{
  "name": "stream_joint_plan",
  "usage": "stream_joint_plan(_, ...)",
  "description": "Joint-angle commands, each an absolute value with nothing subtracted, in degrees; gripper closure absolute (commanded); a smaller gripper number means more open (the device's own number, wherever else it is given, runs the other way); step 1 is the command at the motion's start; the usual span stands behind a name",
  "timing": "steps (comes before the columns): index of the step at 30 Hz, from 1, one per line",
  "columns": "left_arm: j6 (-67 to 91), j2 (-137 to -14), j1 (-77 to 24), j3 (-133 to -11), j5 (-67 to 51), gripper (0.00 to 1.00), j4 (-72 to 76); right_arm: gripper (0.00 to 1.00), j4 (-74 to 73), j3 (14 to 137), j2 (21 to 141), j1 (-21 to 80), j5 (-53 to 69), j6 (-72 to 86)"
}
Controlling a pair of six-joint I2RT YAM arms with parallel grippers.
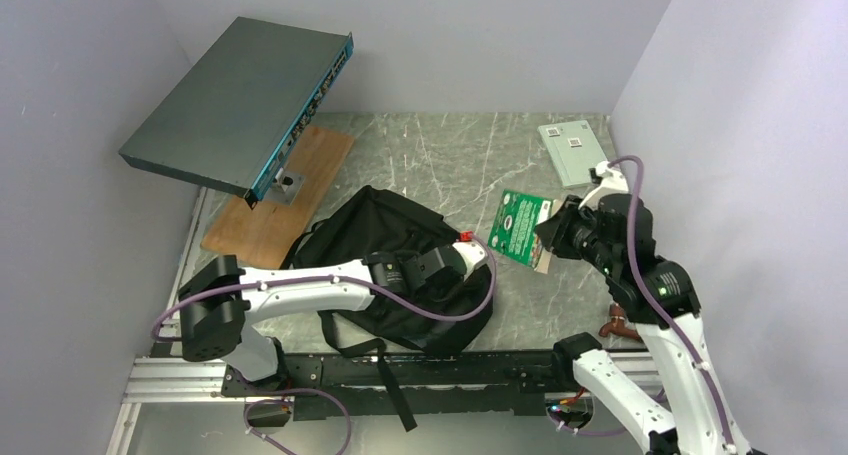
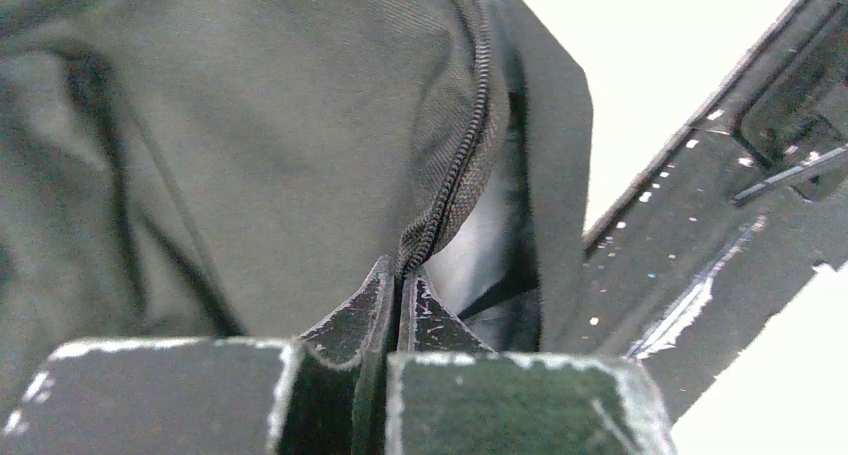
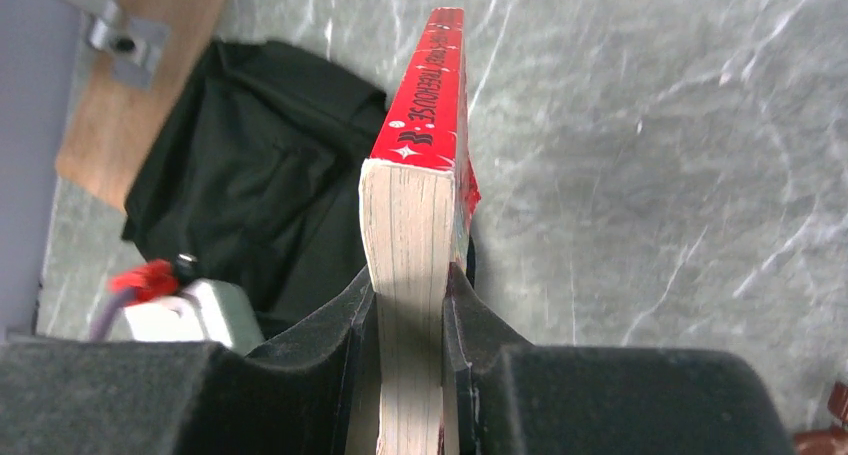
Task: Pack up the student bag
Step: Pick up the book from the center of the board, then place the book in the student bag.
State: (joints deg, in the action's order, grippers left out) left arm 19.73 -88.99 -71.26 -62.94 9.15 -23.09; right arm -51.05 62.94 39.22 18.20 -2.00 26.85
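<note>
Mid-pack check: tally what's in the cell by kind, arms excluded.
Black fabric backpack: 1
Red-spined paperback book: 1
Pale green flat box: 1
Wooden board: 1
Blue-grey metal rack unit: 1
Small brown item, unclear: 1
Total: 6

Left claw (image 2: 398, 290) pinched on the backpack's zippered edge, right claw (image 3: 410, 285) clamped
</note>
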Motion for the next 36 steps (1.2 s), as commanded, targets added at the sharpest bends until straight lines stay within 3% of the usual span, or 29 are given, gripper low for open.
stream_joint_plan(1, 17.4, -83.3, -70.8, -66.8, 20.7, 1.0, -28.3, 1.0, -56.2, 65.7, 43.8, 18.2, 5.4, 24.4)
stream_joint_plan(11, 19.2, -73.0, -70.8, -69.2, 41.1, 1.0, -29.6, 1.0, -60.5, 67.1, 43.8, 18.2, 11.2, 30.3)
stream_joint_plan(19, 17.1, -66.7, -70.8, -66.9, 38.7, 1.0, -20.1, 1.0, -50.6, 61.8, 42.3, 18.2, 25.8, 41.4)
stream_joint_plan(25, 15.4, -65.1, -70.8, -66.8, 37.9, 1.0, -15.5, 1.0, -29.3, 43.4, 38.0, 18.3, 42.0, 59.6)
stream_joint_plan(36, 16.0, -65.1, -70.8, -66.8, 31.6, 1.0, -18.1, 1.0, -7.8, 27.4, 37.0, 18.3, 41.8, 75.2)
